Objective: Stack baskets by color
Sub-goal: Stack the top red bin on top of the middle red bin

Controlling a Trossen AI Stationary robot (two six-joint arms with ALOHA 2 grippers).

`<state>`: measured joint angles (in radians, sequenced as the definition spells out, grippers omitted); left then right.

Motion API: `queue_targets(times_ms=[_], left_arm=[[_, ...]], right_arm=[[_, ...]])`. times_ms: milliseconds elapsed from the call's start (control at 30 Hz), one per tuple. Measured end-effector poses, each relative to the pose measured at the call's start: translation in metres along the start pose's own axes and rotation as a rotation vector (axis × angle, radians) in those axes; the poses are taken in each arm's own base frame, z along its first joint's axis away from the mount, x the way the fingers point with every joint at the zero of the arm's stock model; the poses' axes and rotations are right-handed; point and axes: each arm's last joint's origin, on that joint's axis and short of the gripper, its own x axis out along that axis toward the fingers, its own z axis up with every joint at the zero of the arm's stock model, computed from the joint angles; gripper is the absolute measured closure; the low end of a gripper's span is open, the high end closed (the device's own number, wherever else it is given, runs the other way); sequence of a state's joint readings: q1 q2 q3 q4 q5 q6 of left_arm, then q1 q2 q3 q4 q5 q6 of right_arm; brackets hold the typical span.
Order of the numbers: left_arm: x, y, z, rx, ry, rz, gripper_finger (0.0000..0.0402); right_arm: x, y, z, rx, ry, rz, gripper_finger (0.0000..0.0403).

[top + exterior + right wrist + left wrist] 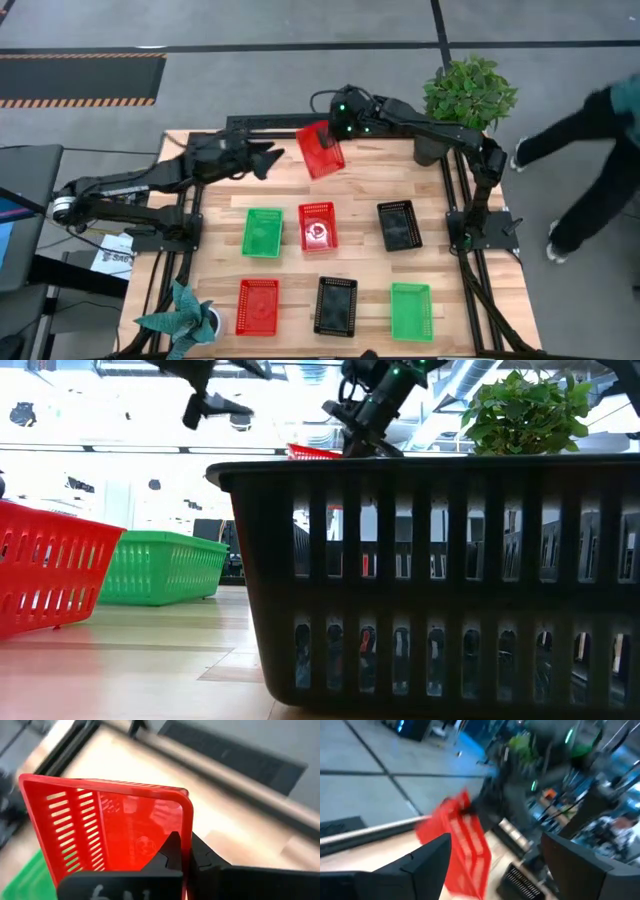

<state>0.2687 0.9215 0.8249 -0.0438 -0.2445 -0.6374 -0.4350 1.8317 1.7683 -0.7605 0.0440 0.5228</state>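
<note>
A red basket [320, 150] hangs tilted over the table's far middle, with my right gripper [336, 128] shut on it. My left gripper [266, 158] stands open just to the left of it, touching nothing; in the left wrist view the basket [465, 845] shows beyond its spread fingers. Six more baskets rest flat on the table. In the middle row stand a green one [262, 232], a red one [318, 226] and a black one [399, 225]. In the near row stand a red one [257, 306], a black one [335, 304] and a green one [411, 311]. My right gripper pinches the rim of one side wall [188, 827] of the red basket, not far from a corner, with one finger [171, 851] inside the basket and one outside. The fingers slant down from the table's far right. The basket is lifted clear and tilted, its open side toward the camera.
A potted plant [468, 92] stands at the far right corner, and a second plant [185, 322] at the near left corner. A person [590, 130] walks on the floor to the right of the table. The low view is filled by the near black basket [440, 580].
</note>
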Motion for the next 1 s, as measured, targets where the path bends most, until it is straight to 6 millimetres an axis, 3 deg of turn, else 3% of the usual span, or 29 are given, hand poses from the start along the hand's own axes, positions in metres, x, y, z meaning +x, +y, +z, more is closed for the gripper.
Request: queue_targets(times_ms=[233,467,667,900,1000], left_arm=[[-0.038,0.003,0.016,-0.029,-0.091,0.019,0.0112],[-0.052,0.005,0.019,-0.050,-0.102,0.030,0.0112],[-0.053,0.006,0.018,-0.055,-0.094,0.031,0.0112],[-0.051,0.006,0.017,-0.054,-0.088,0.036,0.0112],[-0.051,0.006,0.017,-0.055,-0.091,0.035,0.0112]], right_arm=[[-0.004,0.052,-0.047,-0.045,0.140,0.062,0.0397],[-0.003,0.087,-0.100,0.012,0.211,0.038,0.0397],[-0.030,0.086,-0.125,0.129,0.187,0.053,0.0395],[-0.061,0.047,-0.150,0.278,0.078,0.107,0.0396],[-0.057,0.036,-0.157,0.303,0.074,0.071,0.0395]])
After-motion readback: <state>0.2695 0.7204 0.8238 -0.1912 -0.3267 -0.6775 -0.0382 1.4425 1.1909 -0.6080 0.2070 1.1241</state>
